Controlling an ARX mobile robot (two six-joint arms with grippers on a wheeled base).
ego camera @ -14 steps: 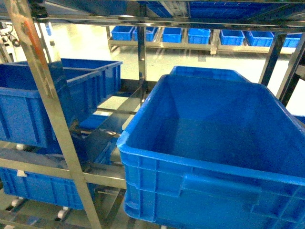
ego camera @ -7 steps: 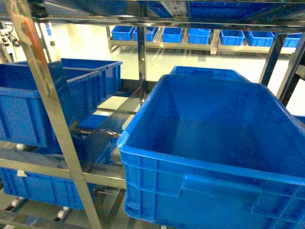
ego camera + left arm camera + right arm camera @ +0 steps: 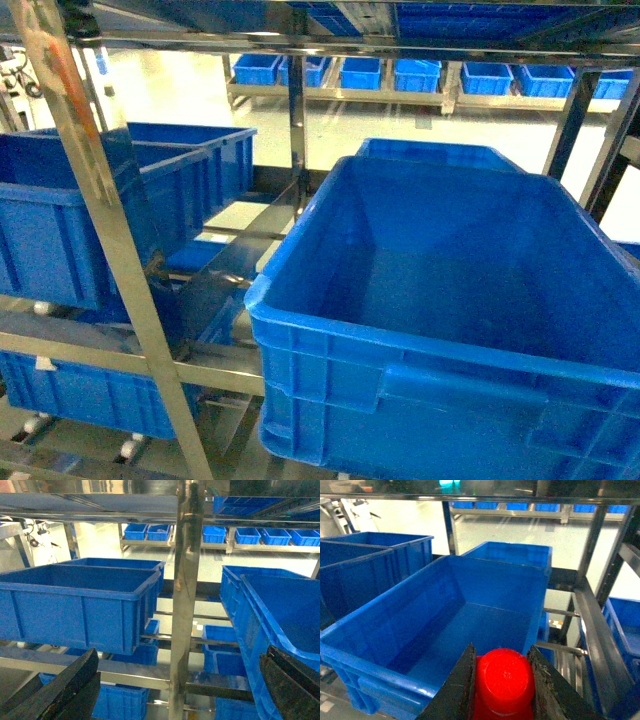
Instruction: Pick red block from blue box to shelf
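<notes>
Red block is clamped between the two dark fingers of the right gripper, stud end facing the wrist camera, held above the near edge of the large dark blue crate on the shelf. Left gripper is seen spread wide apart with nothing between the fingers, parked in front of a steel upright. Neither gripper is visible in the head view.

Risks, as judged from here:
- Grip looks to be on glossy plastic with only part of the block between the fingers; a slip during the reach is possible.
- Rails and uprights are close on the right side of the crate; an elbow or wrist clip could be caused by a wide swing.
- If released from this height, a bounce on the crate floor is likely, though the high walls should contain it.

Containers:
- Large crate: no contents seen, floor bare in the head and right wrist views.
- Left crate and the one behind it: interiors only partly seen, nothing visible inside.
- Lower-tier crates: contents cannot be told.
- The light turquoise source box is not in view in any picture.
</notes>
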